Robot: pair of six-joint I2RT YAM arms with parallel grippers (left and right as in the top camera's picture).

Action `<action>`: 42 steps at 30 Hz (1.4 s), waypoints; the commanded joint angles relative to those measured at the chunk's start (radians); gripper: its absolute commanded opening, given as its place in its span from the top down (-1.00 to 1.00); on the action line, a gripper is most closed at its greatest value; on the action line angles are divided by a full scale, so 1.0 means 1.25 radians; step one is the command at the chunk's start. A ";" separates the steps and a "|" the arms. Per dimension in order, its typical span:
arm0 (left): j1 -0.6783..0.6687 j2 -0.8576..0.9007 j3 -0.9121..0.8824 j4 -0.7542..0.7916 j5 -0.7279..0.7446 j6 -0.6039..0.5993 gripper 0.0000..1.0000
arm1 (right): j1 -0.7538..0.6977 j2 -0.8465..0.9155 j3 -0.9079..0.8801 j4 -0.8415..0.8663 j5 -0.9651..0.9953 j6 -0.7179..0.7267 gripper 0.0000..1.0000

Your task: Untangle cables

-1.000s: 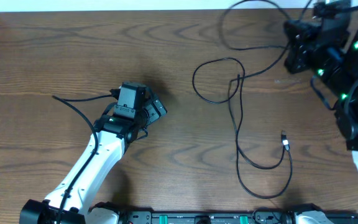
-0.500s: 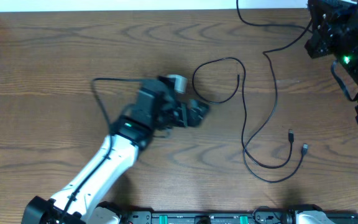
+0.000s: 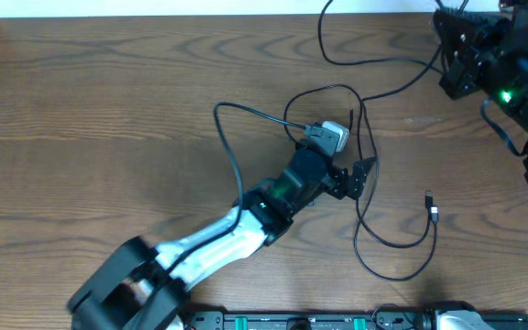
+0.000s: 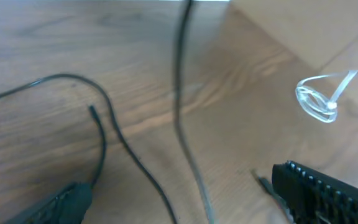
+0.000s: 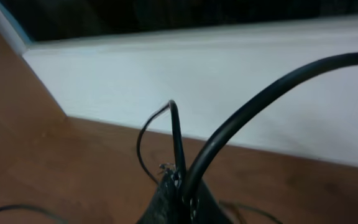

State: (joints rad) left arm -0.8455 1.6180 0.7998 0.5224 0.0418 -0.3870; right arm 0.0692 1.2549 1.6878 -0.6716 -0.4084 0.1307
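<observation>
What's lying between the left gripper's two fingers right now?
Black cables run between the open left gripper's fingers, loose on the table, none pinched; the left wrist view shows it.

A: What is the table (image 3: 108, 110) made of?
B: Brown wood, smooth, visible grain, faint sheen. The cables (image 4: 180, 93) look matt black, rubbery. The left gripper (image 4: 176, 193) has ribbed black plastic fingers (image 4: 328, 193).

Your overhead view looks straight down on the whole tabletop (image 3: 81, 110) from high up. Your left wrist view skims low and close over the same wood and black cables (image 4: 179, 93). Your right wrist view sits nearly level, facing the white border (image 5: 229, 74) at the far edge.
</observation>
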 commanded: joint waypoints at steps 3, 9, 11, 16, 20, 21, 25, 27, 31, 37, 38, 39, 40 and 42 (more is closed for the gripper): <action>0.003 0.076 0.007 0.019 -0.049 0.016 -0.95 | -0.002 0.005 0.016 -0.142 0.113 0.014 0.98; 0.007 0.077 0.007 0.008 -0.049 0.016 -0.96 | -0.002 0.047 0.014 -0.430 0.306 0.118 0.98; 0.012 0.077 0.007 -0.008 -0.049 0.016 -0.96 | -0.001 0.074 0.014 -0.519 0.290 0.134 0.98; 0.037 0.077 0.007 -0.096 -0.049 0.016 -0.95 | 0.026 0.159 -0.003 -0.683 0.280 0.190 0.98; 0.066 0.074 0.007 -0.190 -0.049 0.016 -0.96 | 0.066 0.201 -0.060 -0.717 0.280 0.244 0.98; 0.074 0.070 0.007 -0.218 -0.049 0.016 -0.96 | 0.079 0.207 -0.085 -0.718 0.277 0.259 0.98; 0.099 0.040 0.007 -0.303 -0.049 0.016 -0.96 | 0.128 0.210 -0.194 -0.720 0.276 0.308 0.98; 0.110 0.022 0.007 -0.330 -0.049 0.016 -0.96 | 0.153 0.210 -0.247 -0.715 0.259 0.314 0.98; 0.147 -0.015 0.007 -0.392 -0.050 0.027 -0.96 | 0.223 0.210 -0.373 -0.656 0.182 0.313 0.97; 0.199 -0.017 0.007 -0.503 -0.153 0.034 -0.96 | 0.316 0.210 -0.508 -0.544 0.134 0.314 0.98; 0.208 -0.017 0.007 -0.520 -0.171 0.034 -0.96 | 0.331 0.210 -0.531 -0.517 0.131 0.318 0.98; 0.215 -0.017 0.007 -0.532 -0.179 0.034 -0.96 | 0.342 0.210 -0.550 -0.493 0.131 0.331 0.98; 0.222 -0.017 0.007 -0.541 -0.181 0.034 -0.96 | 0.354 0.210 -0.570 -0.461 0.130 0.342 0.98; 0.235 -0.017 0.007 -0.553 -0.181 0.034 -0.96 | 0.375 0.210 -0.622 -0.368 0.130 0.344 0.98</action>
State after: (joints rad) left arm -0.5781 1.6024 0.8005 -0.1558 -0.1196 -0.3595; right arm 0.5026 1.5185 0.9852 -1.2190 -0.2245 0.5304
